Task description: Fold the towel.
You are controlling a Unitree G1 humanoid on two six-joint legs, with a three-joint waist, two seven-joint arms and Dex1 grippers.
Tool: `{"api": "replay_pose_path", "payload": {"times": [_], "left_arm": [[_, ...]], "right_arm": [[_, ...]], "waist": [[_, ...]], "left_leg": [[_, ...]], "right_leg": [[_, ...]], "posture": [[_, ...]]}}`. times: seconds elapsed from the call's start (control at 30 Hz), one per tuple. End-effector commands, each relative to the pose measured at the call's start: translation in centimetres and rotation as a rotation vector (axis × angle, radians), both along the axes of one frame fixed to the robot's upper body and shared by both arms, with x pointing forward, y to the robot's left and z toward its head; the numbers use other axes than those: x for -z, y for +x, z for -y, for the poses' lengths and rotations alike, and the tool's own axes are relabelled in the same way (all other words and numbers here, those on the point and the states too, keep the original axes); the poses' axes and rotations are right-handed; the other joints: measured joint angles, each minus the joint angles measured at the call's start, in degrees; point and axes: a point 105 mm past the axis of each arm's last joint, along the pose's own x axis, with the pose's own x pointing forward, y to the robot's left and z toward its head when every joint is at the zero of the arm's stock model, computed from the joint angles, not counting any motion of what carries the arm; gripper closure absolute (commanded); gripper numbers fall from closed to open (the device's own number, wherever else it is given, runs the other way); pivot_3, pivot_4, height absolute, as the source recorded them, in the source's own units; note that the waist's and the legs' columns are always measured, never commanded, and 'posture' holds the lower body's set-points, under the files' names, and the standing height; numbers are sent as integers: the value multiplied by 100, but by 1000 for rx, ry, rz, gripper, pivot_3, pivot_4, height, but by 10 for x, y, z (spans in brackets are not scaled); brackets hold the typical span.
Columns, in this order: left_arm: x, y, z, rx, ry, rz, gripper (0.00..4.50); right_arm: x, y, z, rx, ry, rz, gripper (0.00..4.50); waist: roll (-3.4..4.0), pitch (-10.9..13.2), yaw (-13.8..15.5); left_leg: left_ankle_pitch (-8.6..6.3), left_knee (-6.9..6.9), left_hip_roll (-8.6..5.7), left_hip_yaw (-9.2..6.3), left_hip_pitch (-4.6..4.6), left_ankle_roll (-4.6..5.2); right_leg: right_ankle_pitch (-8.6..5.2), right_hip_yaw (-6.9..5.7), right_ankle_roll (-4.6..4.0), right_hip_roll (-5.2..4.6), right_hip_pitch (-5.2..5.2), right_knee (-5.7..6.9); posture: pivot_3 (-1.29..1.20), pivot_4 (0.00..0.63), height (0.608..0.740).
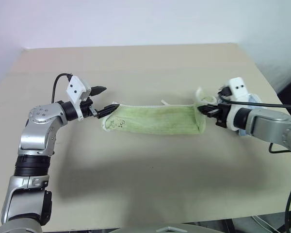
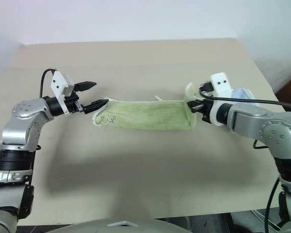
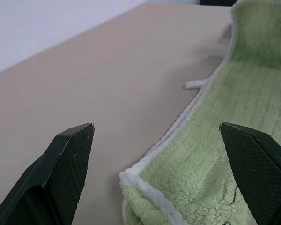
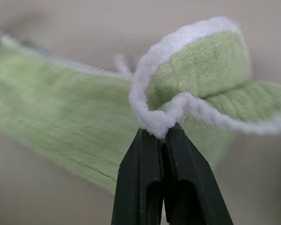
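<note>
The towel (image 1: 155,120), light green with white edging, lies as a long folded strip across the middle of the table. A dark logo (image 1: 117,124) shows near its left end, and a white loop (image 1: 165,102) sticks out of its far edge. My left gripper (image 1: 107,99) is open at that left end, and the towel's corner (image 3: 131,180) lies below its fingers (image 3: 70,154), not pinched. My right gripper (image 4: 158,133) is shut on the white edging of the towel's right corner (image 4: 196,65), which it holds raised off the table.
A small light blue towel (image 2: 242,92) lies behind my right gripper near the table's right edge. The beige table (image 1: 136,68) stretches away to a white wall at the back.
</note>
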Motion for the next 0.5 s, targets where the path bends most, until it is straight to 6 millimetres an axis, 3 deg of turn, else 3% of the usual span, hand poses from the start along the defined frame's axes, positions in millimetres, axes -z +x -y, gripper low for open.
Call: {"api": "replay_pose_path", "payload": {"times": [0.03, 0.23, 0.5], "left_arm": [[-12, 1, 5, 10, -1, 57, 0], [-14, 0, 6, 5, -12, 68, 0], [-14, -3, 3, -8, -12, 71, 0]], "right_arm": [[3, 5, -35, -164, -91, 46, 4439], [28, 6, -76, -331, -147, 21, 4439], [35, 13, -84, -337, -137, 32, 4439]], "waist": [[0, 0, -2], [0, 0, 9], [-1, -1, -9]], "left_leg": [[0, 1, -1, 0, -8, 0], [1, -2, -3, 0, -20, -2], [1, -1, -14, -1, -24, -2]], "right_leg": [[1, 0, 1, 0, -9, 1], [6, 0, 5, 0, -34, 16], [12, 2, -4, -3, -40, 21]], "posture": [[0, 150, 728], [0, 150, 728], [0, 150, 728]]}}
